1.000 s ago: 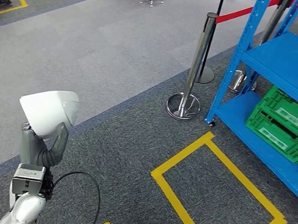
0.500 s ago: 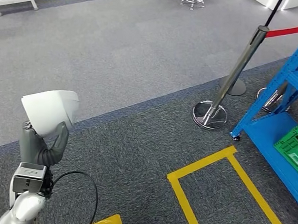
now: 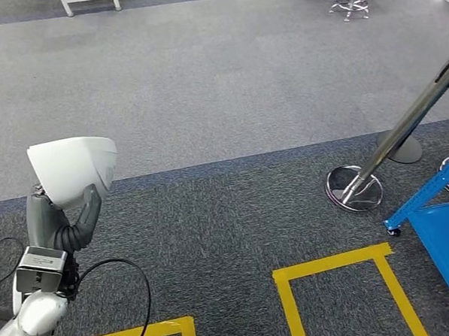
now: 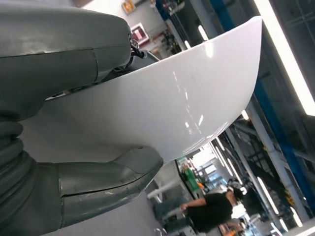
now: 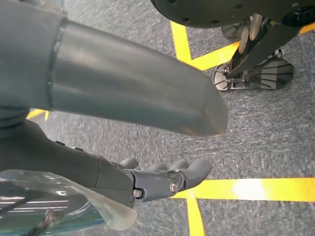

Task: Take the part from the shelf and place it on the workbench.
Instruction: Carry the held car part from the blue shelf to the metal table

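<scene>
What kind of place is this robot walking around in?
Probably a factory-style demo hall: yellow floor tape marks boxes on grey carpet, a blue shelf stands to the right of a roped metal post, and long ceiling lights hang overhead.

floor (image 3: 216,77) - grey carpet | yellow tape box (image 3: 340,294) | stanchion base (image 3: 354,188) | blue shelf foot (image 3: 394,231)

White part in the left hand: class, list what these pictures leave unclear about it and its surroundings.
- White part: underside hidden by the left hand in head view.
- Blue shelf: cut off by the head view's right edge.
- Person: small and blurred in left wrist view.
- Workbench: cannot tell where it is.
</scene>
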### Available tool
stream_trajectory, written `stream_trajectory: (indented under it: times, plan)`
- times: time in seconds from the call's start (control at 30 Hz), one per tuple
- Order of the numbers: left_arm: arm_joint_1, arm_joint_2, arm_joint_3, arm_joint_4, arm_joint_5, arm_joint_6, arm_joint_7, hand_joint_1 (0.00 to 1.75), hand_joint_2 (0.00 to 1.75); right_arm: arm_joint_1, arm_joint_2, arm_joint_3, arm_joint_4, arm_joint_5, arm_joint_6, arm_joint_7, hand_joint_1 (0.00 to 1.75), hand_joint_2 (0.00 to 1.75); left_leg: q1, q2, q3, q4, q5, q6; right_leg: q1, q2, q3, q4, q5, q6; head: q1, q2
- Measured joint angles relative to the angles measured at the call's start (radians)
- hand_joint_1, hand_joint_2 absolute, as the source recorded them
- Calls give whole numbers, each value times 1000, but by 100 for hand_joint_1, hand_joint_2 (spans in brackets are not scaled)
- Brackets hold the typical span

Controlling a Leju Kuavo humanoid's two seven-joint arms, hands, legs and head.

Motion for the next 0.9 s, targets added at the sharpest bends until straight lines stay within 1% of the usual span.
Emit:
stream_trajectory:
  times: [0.03,0.07,0.1,0.13,0.17,0.2,0.23,0.27,0.3,0.33,0.37,0.4,0.43,0.47,0.5,0.53,0.57,0.6,0.63,0.67,0.7,0.73,0.77,0.8,0.83,0.87,0.9]
  plan:
    - [1,0,0,0,0,0,0,175,175,1,0,0,0,0,0,0,0,0,3,5,-24,50,-16,-3,0,-15,0,0,-1,0,0,0]
    - [2,0,0,0,0,0,0,175,175,0,0,0,0,0,0,0,0,0,6,7,-33,70,-13,-6,0,-30,1,0,-3,0,0,0]
    - [2,0,0,0,1,0,0,175,175,0,0,0,0,0,0,0,0,0,8,10,-24,52,8,-7,0,-44,3,0,-5,1,0,0]
    - [2,0,0,0,1,0,0,175,175,-1,0,0,0,0,0,0,0,0,9,19,4,-3,42,-6,0,-56,6,0,-7,3,0,0]
    - [2,0,0,0,1,0,0,175,175,-1,0,0,0,0,0,0,0,0,8,42,41,-75,74,-3,1,-68,11,0,-10,5,0,0]
    - [1,0,0,0,1,0,0,175,175,-1,0,0,0,0,0,0,0,0,2,70,73,-138,95,2,3,-79,14,0,-13,9,0,0]
    - [0,0,0,0,0,0,0,175,175,-1,0,0,0,0,0,0,0,0,-4,92,94,-183,106,9,5,-89,17,-1,-15,13,0,0]
    - [-1,0,0,0,0,0,0,175,175,0,0,0,0,0,0,0,0,0,-10,106,101,-203,105,15,7,-100,19,-2,-17,18,0,0]
    - [-1,0,0,0,1,0,0,175,175,-1,0,0,0,0,0,0,0,0,-15,101,99,-206,103,22,9,-112,22,-5,-18,24,0,0]
    - [0,0,0,-1,1,0,0,175,175,-2,0,0,0,0,0,0,0,0,-14,86,98,-209,105,28,9,-123,27,-8,-20,31,0,0]
    - [1,0,0,-1,1,0,0,175,175,-4,0,1,0,0,0,0,0,0,-12,73,101,-214,108,35,7,-115,29,-5,-26,37,1,0]
    - [1,0,0,-2,0,0,0,175,175,-5,0,1,0,0,0,0,0,0,-9,60,103,-220,111,42,5,-91,24,12,-41,41,3,0]
    - [0,0,1,-2,0,0,0,175,175,-7,0,2,0,0,0,-1,0,0,-6,47,107,-225,115,49,4,-58,6,52,-65,43,6,0]
    - [-1,-1,1,-2,0,0,0,175,175,-6,0,2,0,0,0,-1,0,0,-5,36,108,-226,116,55,4,-23,-24,113,-95,44,9,0]
    - [-2,-1,0,-2,0,0,0,175,175,-5,0,2,0,0,0,0,0,0,-5,22,107,-226,116,58,4,-3,-61,185,-125,43,11,0]
    - [-1,-1,0,-2,0,0,0,175,175,-4,0,2,0,0,0,0,0,0,-6,8,107,-226,116,60,5,4,-96,246,-144,42,12,0]
    - [0,-1,0,-2,0,0,0,175,175,-2,0,2,0,1,-1,0,0,0,-6,-7,107,-225,116,60,6,7,-119,278,-144,42,12,0]
    - [1,-1,0,-2,0,0,0,175,175,-1,0,2,0,1,-1,0,0,0,-7,-24,109,-225,115,60,6,8,-125,272,-123,41,12,0]
    - [1,-1,0,-2,0,0,0,175,175,-1,0,2,0,1,-1,0,0,0,-7,-40,110,-223,115,59,6,14,-112,227,-84,39,12,0]
    - [1,-1,0,-2,0,0,0,175,175,-1,0,2,0,1,-1,0,0,0,-6,-55,110,-220,113,57,5,32,-88,158,-41,37,12,0]
    - [1,-1,0,-2,0,0,0,175,175,-1,0,2,0,1,-1,0,0,0,-6,-70,108,-214,109,52,2,57,-61,90,-11,35,12,0]
    - [1,-1,0,-2,0,0,0,175,175,-1,0,2,0,0,0,0,0,0,-6,-83,104,-208,107,47,0,79,-39,40,7,34,11,0]
    - [1,-1,0,-2,0,0,0,175,175,0,0,2,1,0,0,0,0,0,-5,-95,99,-204,105,40,0,94,-26,16,10,32,11,0]
    - [2,-1,0,-2,0,0,0,175,175,0,0,2,1,0,0,0,0,0,-3,-107,94,-202,106,34,1,92,-20,10,5,29,11,0]
    - [3,-1,0,-2,0,0,0,175,175,0,0,2,1,0,0,0,0,0,0,-119,91,-203,108,28,2,81,-16,8,6,25,10,0]
    - [4,-1,0,-2,0,0,0,175,175,-1,0,1,0,0,-1,0,0,0,0,-113,89,-200,107,23,2,69,-13,4,8,20,10,0]
    - [4,-1,0,-2,0,0,0,175,175,-2,0,0,0,0,-1,0,0,0,-1,-93,83,-187,98,17,0,56,-8,-1,9,14,7,0]
